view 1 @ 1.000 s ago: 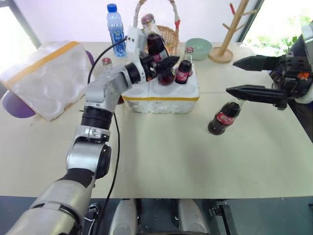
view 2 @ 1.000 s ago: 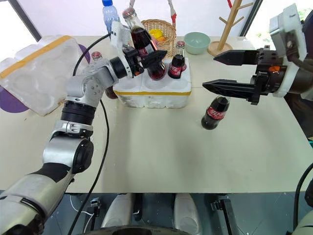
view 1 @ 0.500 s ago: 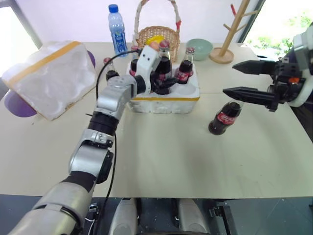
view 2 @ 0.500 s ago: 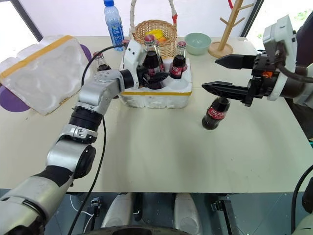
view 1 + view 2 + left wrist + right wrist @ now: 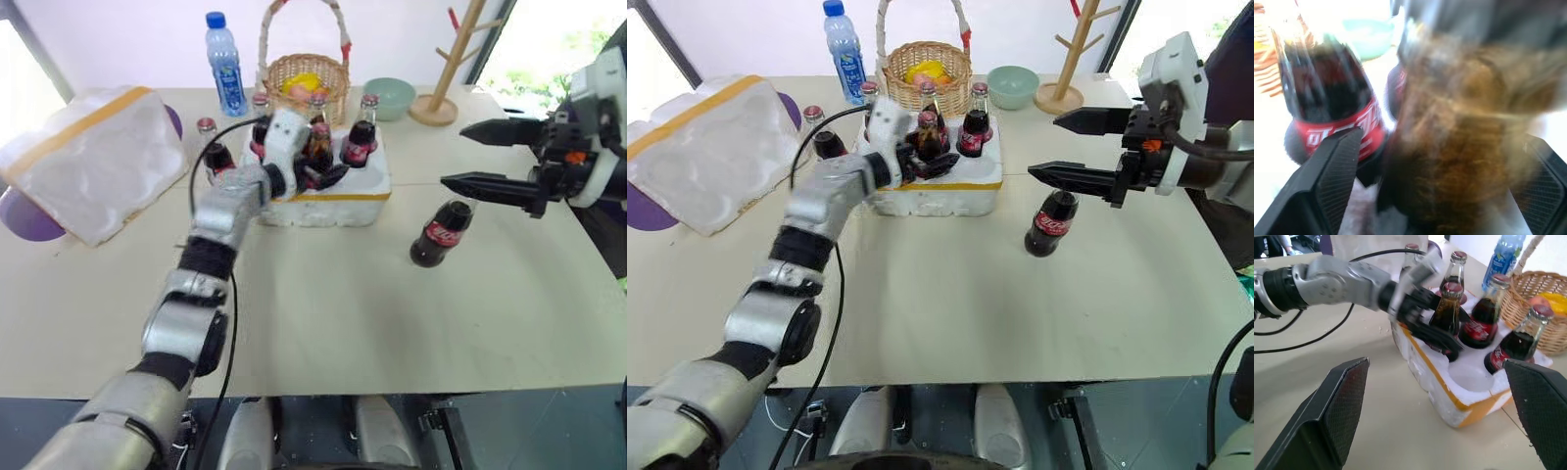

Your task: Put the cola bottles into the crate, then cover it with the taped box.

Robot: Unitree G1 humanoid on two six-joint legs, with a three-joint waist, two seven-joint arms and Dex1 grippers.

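Table (image 5: pixel 323 313): bare cream top across the lower half of the head view, front edge along the bottom.
Taped box (image 5: pixel 93 157): upper left, tilted, well apart from the crate.
Crate (image 5: pixel 338 191): upper centre, just in front of the wicker basket (image 5: pixel 299 73); several cola bottles (image 5: pixel 358 145) stand in it.
Loose cola bottle (image 5: pixel 439 233): right of centre, on the table, just below the right gripper's lower finger.
Right gripper (image 5: pixel 495 157): spread wide, empty.
Left gripper (image 5: pixel 933 155): at the crate, fingers spread around 1 bottle standing in its hole.
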